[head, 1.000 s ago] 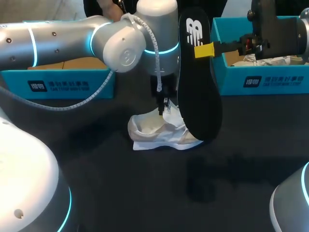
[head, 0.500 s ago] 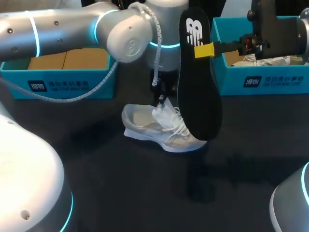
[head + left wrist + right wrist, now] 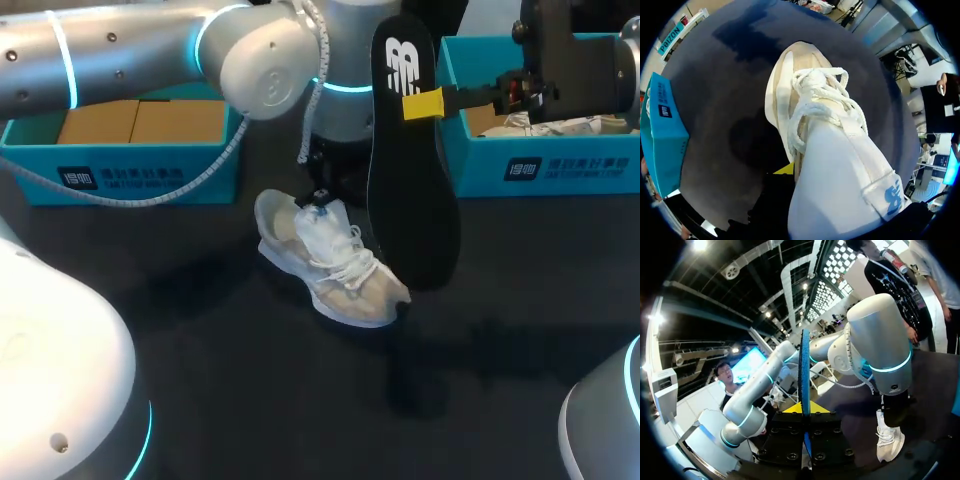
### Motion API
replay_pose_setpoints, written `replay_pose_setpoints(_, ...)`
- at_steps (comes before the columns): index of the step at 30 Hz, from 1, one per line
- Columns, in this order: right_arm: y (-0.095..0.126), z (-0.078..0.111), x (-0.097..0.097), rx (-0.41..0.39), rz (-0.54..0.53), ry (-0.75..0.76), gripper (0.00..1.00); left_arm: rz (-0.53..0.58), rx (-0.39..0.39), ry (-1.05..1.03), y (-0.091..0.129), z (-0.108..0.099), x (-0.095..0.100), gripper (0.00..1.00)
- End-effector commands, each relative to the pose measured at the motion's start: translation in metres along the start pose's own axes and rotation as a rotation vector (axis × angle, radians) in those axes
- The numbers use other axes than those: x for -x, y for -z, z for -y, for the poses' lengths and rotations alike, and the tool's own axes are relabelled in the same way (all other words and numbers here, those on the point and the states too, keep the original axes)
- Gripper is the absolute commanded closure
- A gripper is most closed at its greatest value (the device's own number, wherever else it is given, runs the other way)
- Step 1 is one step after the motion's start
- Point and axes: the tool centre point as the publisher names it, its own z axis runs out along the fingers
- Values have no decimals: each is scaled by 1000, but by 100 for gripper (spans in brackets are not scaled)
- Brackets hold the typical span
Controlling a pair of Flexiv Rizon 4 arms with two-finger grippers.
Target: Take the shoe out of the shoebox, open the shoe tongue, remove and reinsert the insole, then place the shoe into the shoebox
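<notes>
The white shoe (image 3: pixel 340 272) hangs just above the dark desk (image 3: pixel 250 390) near the teal shoebox (image 3: pixel 545 165), the left gripper (image 3: pixel 322 202) pinching its raised tongue (image 3: pixel 840 170); the right gripper (image 3: pixel 421 104) clamps the black insole (image 3: pixel 410 210) upright, beside the shoe.

Our head camera looks down on the table (image 3: pixel 300 400) from above and behind. Our left wrist camera views the shoe (image 3: pixel 810 115) closely; our right wrist camera shares it from farther off.

Dim overhead light, soft shadows
</notes>
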Motion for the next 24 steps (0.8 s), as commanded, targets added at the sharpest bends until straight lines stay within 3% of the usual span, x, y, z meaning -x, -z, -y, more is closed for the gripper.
replay_pose_setpoints(1, -3, -2, 2, -4, 0, -1, 100, 13, -6, -2, 1, -2, -7, 100)
replay_pose_setpoints(17, -3, -2, 2, -4, 0, -1, 100, 13, -6, -2, 1, -2, -7, 100)
replay_pose_setpoints(24, -3, -2, 2, -4, 0, -1, 100, -56, 5, -163, 8, -10, -2, 100)
